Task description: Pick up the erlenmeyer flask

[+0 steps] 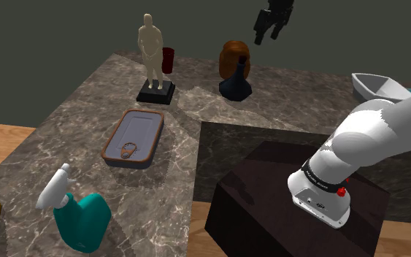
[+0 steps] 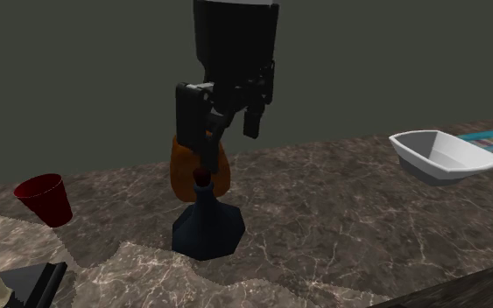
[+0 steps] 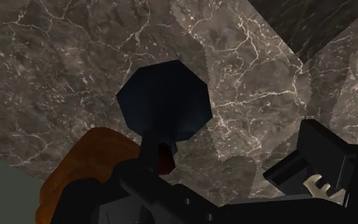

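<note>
The erlenmeyer flask is dark blue with a wide base, a thin neck and a red stopper. It stands upright on the marble counter, just in front of a brown rounded object. My black gripper hangs open just above the flask, and one finger reaches down close to the stopper. In the wrist view the flask lies under one finger, off the middle of the gap, and the other finger stands well apart. Nothing is held.
A pale figurine on a black base and a red cup stand toward the shoulder view's left. A flat closed tin and a teal spray bottle lie nearer. A white bowl sits to the right. The dark stand is in front.
</note>
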{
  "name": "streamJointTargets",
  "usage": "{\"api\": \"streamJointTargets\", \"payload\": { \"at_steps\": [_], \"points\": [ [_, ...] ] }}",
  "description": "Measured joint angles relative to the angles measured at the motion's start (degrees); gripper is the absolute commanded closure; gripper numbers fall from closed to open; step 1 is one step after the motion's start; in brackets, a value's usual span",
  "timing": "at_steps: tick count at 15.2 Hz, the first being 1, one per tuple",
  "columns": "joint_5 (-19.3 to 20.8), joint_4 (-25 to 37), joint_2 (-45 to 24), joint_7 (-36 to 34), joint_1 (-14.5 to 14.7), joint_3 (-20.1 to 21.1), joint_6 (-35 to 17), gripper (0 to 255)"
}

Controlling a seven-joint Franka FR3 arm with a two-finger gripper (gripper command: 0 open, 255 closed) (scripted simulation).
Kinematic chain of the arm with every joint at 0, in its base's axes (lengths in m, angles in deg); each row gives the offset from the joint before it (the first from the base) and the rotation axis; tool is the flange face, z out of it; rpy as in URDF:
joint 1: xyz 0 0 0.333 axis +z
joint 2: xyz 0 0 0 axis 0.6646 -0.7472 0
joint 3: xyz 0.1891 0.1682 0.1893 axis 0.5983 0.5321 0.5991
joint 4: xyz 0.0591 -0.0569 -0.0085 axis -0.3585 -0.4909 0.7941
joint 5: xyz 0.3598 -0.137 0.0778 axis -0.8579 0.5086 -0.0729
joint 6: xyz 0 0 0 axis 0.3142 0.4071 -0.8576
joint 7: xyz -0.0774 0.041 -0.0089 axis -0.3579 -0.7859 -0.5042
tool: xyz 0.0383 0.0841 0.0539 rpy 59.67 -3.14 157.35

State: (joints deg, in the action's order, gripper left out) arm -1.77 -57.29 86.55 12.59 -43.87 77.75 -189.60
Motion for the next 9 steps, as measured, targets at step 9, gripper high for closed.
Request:
{"api": "streamJointTargets", "payload": {
  "at_steps": [9],
  "points": [
    [0.1,5.5,-18.1,3.1,-0.9,-3.6,-9.4,0]
  ]
}}
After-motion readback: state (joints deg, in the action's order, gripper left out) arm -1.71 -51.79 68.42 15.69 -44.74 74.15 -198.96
